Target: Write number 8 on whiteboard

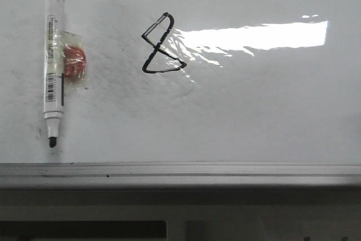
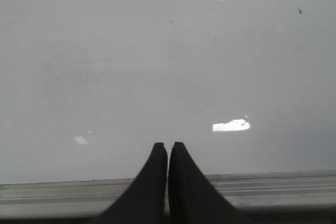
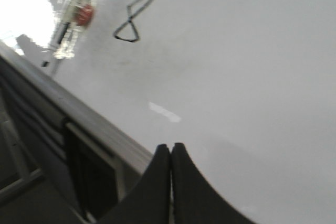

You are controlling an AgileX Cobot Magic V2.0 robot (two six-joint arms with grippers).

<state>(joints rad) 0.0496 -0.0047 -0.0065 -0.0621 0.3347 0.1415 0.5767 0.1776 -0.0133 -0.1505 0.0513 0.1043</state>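
Two black grippers, left (image 2: 167, 150) and right (image 3: 170, 150), closed, empty, over one glossy white whiteboard (image 1: 271, 117) bearing one angular black number 8 (image 1: 161, 46) and one white uncapped marker pen (image 1: 53, 60).

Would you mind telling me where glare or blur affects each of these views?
Front view: a bright glare band on the whiteboard just right of the number 8, which stays legible. Left wrist view: small glare patches only. Right wrist view: soft and blurred, with glare beside the marker pen.

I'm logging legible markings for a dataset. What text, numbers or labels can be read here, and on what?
"8": angular black figure drawn on the whiteboard.
Marker pen label: barcode and print, too small to read.
Orange tag taped to the pen: nothing readable.
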